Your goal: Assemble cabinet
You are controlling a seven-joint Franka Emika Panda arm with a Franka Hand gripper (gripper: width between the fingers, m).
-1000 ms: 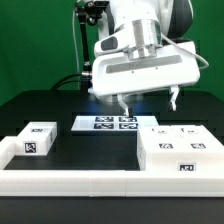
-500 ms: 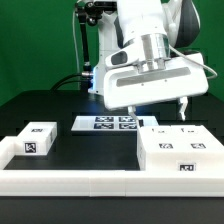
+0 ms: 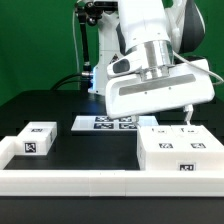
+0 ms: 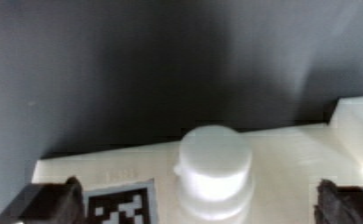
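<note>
Since 1.0 s ago the arm's white wrist housing (image 3: 158,88) has shifted from above the flat white marker board (image 3: 105,123) toward the exterior view's right, and lower. The fingers (image 3: 186,112) now reach down behind the rear edge of the cabinet (image 3: 180,150), the large white boxy plastic body with tags, lower right of frame. Cabinet hasn't moved.

Fingers apart, nothing in them. Wrist view shows both fingertips (image 4: 50,200) wide, with a white rounded stud (image 4: 213,165) standing on a tagged white surface between them, clear of both.

Small white tagged block (image 3: 35,140) sits lower left, well apart from the cabinet. Long low white rail (image 3: 70,180) runs along the front, just before both. Black counter (image 3: 40,100) is open between block and cabinet and in the upper left behind the block.
</note>
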